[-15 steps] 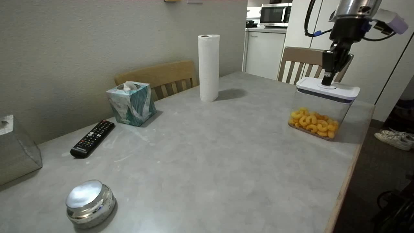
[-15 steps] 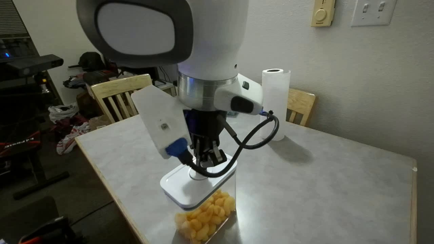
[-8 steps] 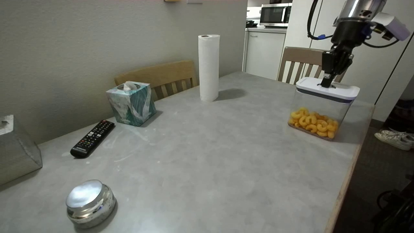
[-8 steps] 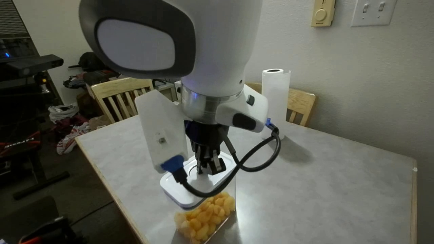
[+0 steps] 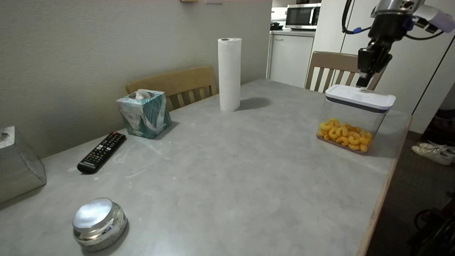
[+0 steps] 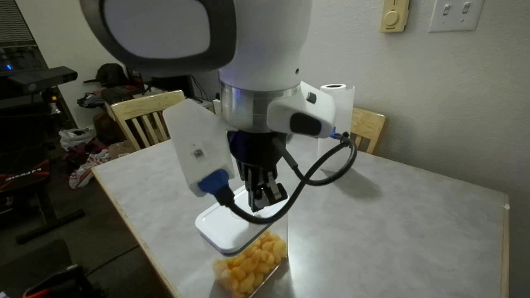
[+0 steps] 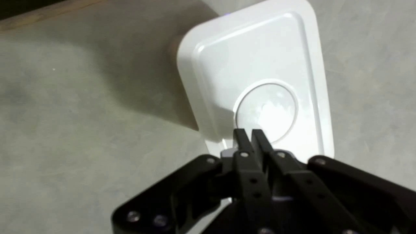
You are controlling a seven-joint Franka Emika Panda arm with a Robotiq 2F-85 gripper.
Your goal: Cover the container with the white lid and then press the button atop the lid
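Note:
The clear container (image 5: 346,131) with yellow snack pieces stands upright near the table's edge in both exterior views (image 6: 250,265). The white lid (image 5: 341,91) sits level on top of it and also shows in an exterior view (image 6: 227,231) and the wrist view (image 7: 247,61). The button (image 7: 268,104) is a round disc at the lid's centre, looking level with the top. My gripper (image 5: 362,85) is just above the lid, its tips over the button's rim in the wrist view (image 7: 249,130). Its fingers (image 7: 240,135) are nearly together, a narrow gap showing, with nothing between them.
A paper towel roll (image 5: 229,74) stands at the table's wall side. A tissue box (image 5: 145,115), a black remote (image 5: 102,153), a grey box (image 5: 21,167) and a round shiny metal pot (image 5: 99,224) are farther off. The table's edge (image 5: 385,188) runs near the container.
The button stood raised under my fingertips one second ago. My gripper moved down and the button became level with the lid. My gripper has since risen slightly off it.

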